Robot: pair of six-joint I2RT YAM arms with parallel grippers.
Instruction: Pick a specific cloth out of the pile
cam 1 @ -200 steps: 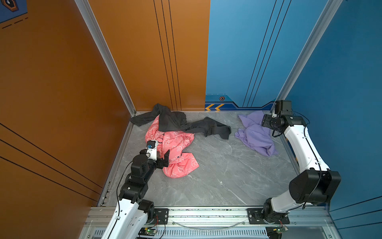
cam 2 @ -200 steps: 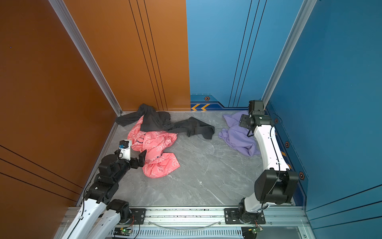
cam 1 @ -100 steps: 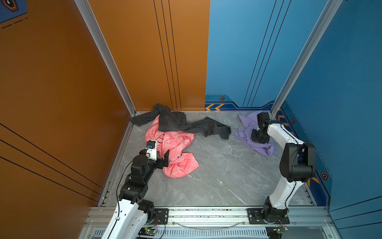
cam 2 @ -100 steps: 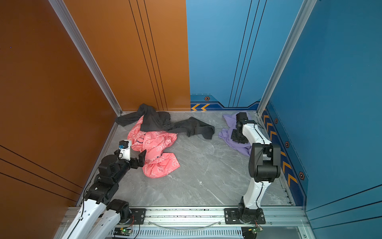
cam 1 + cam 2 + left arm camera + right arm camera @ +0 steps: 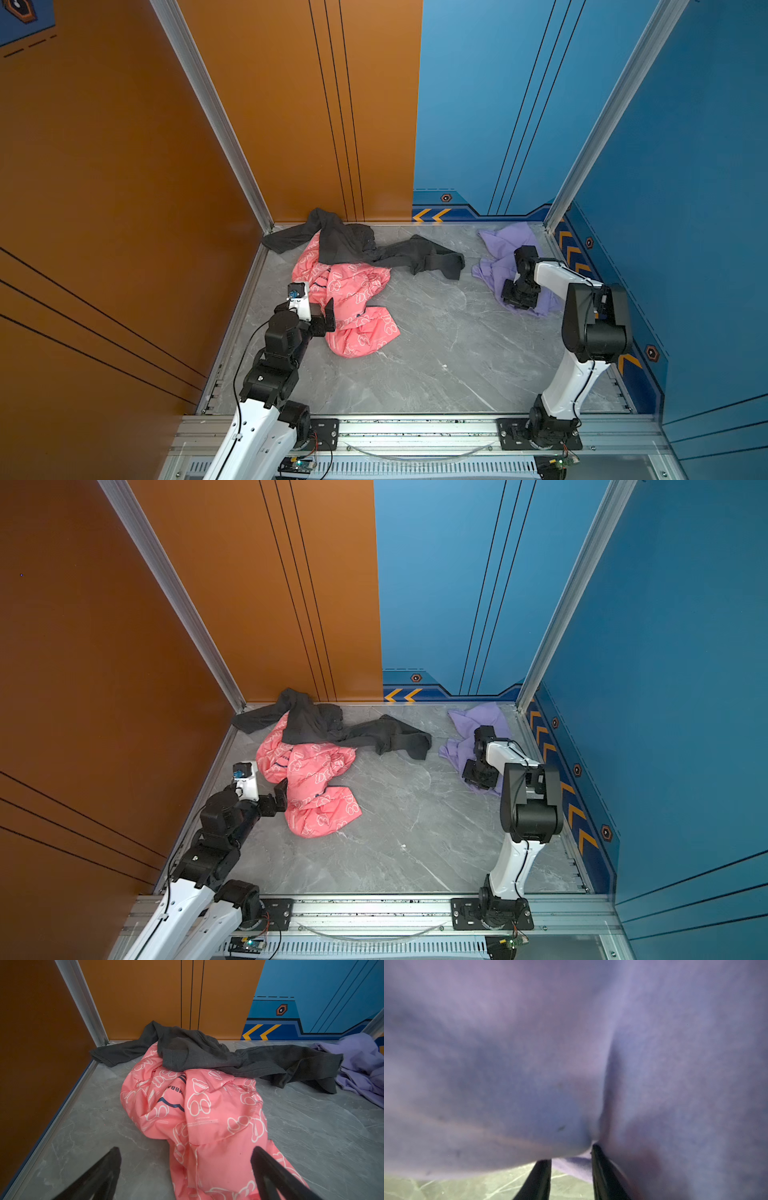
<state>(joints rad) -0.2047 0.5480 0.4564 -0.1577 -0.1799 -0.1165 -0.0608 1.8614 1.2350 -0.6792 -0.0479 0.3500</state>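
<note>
The lavender cloth [image 5: 505, 249] [image 5: 478, 719] lies crumpled in the far right corner, apart from the pile. The pile is a coral-pink printed cloth [image 5: 345, 291] with a dark grey garment [image 5: 353, 245] draped over its far end. My right gripper [image 5: 517, 295] [image 5: 478, 777] is pressed down on the near part of the lavender cloth. In the right wrist view the gripper [image 5: 570, 1155] has its jaws drawn close, but not shut on a fold of that cloth [image 5: 571, 1043]. My left gripper [image 5: 330, 311] [image 5: 186, 1149] hangs open over the near end of the coral-pink cloth [image 5: 207, 1115], holding nothing.
Orange wall panels close the left and back left; blue panels close the back right and right. The grey marble floor [image 5: 436, 332] lies between pile and lavender cloth. A metal rail [image 5: 415, 424] runs along the front edge.
The right arm folded back from the far corner and its gripper came down onto the near part of the lavender cloth, jaws narrowing on a fold. The left arm stayed still.
</note>
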